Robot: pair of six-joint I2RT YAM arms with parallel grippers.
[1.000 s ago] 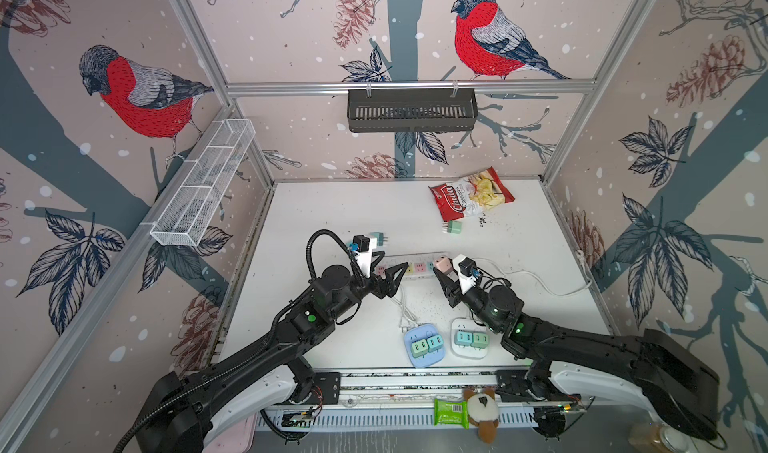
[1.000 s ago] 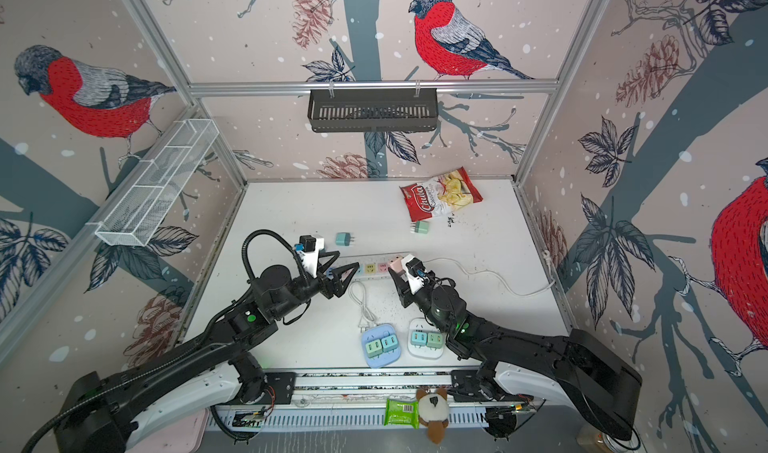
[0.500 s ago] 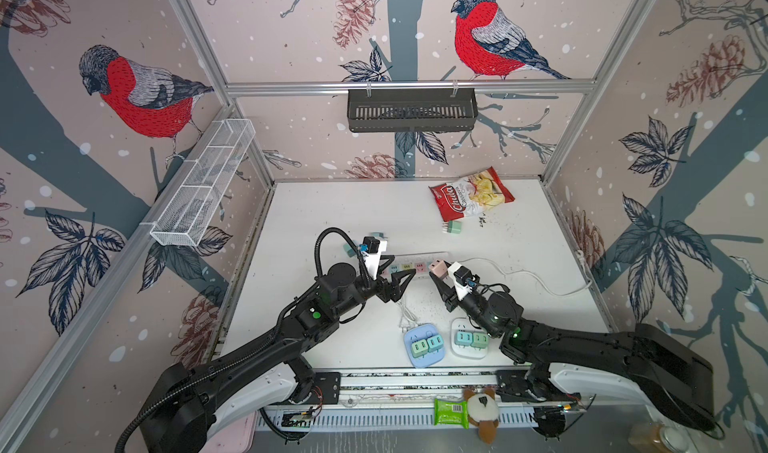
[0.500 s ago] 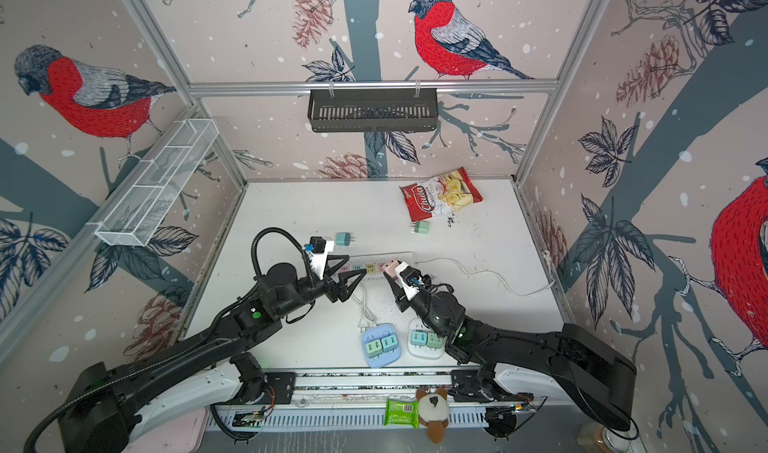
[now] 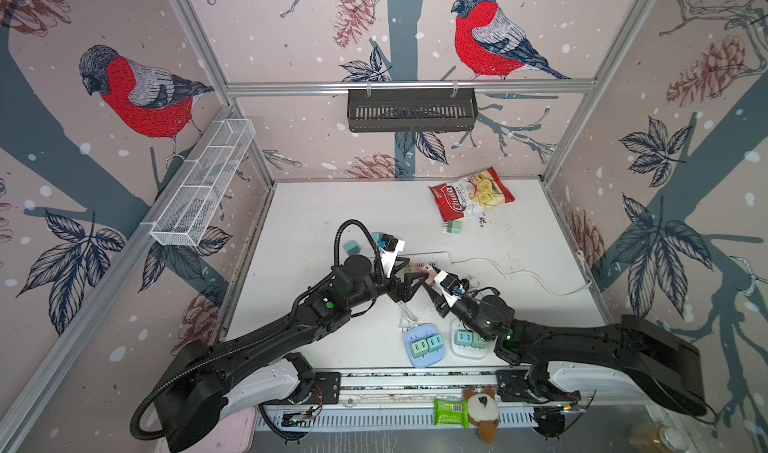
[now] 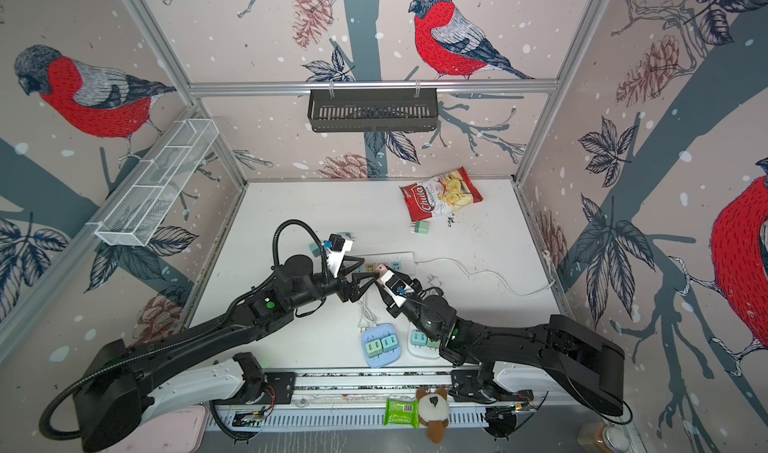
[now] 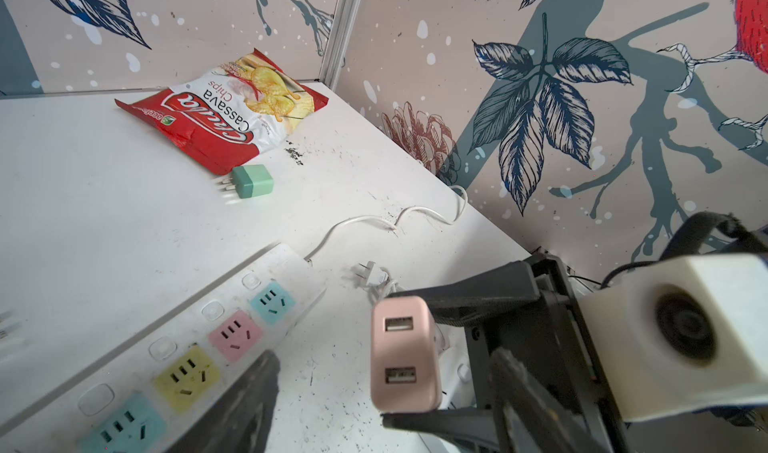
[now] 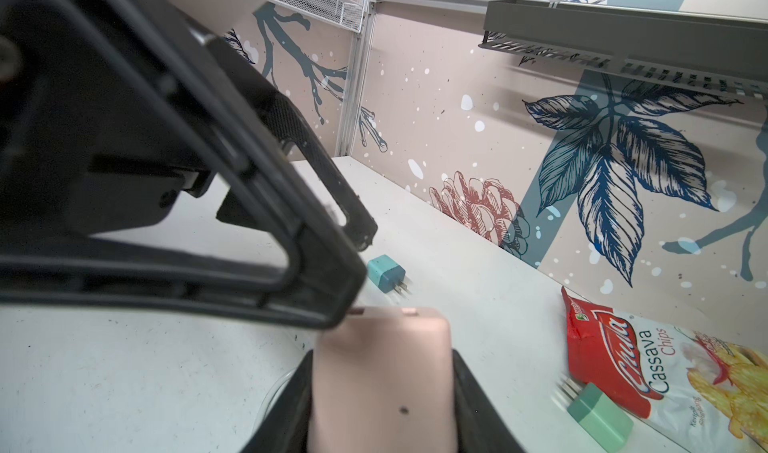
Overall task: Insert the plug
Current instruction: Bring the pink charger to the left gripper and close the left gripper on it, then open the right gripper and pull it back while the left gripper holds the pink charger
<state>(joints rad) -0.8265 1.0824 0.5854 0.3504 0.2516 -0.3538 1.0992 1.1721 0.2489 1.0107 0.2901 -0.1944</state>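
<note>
The pink plug (image 7: 405, 355) is up off the worktop (image 7: 104, 189), pinched by its narrow edges by the right gripper (image 6: 382, 277), just beside the cable end of the power strip (image 7: 266, 272). Its long axis runs straight out along that gripper's fingers. The end with the two USB ports faces away from the right wrist and squarely toward the left wrist camera. No prongs show in any view, so they probably point back into the right gripper's palm. If so, this arm cannot push the plug home as it is held. The left gripper (image 5: 417, 273) comes in nose to nose with the right one. Its jaws are spread, with one finger on each side of the plug's free USB end. In the right wrist view one fingertip (image 8: 349, 301) sits right at the corner of that end, though whether it touches cannot be told. The coming move therefore looks like a handover. The left jaws would need to close on the USB end across the plug's width, in line with its long axis, before the right grip lets go. The prongs would then lead away from the left palm. The strip lies flat below and to the left arm's side, its coloured sockets facing up, the pink socket (image 7: 235, 335) among those nearest and apparently empty.
</note>
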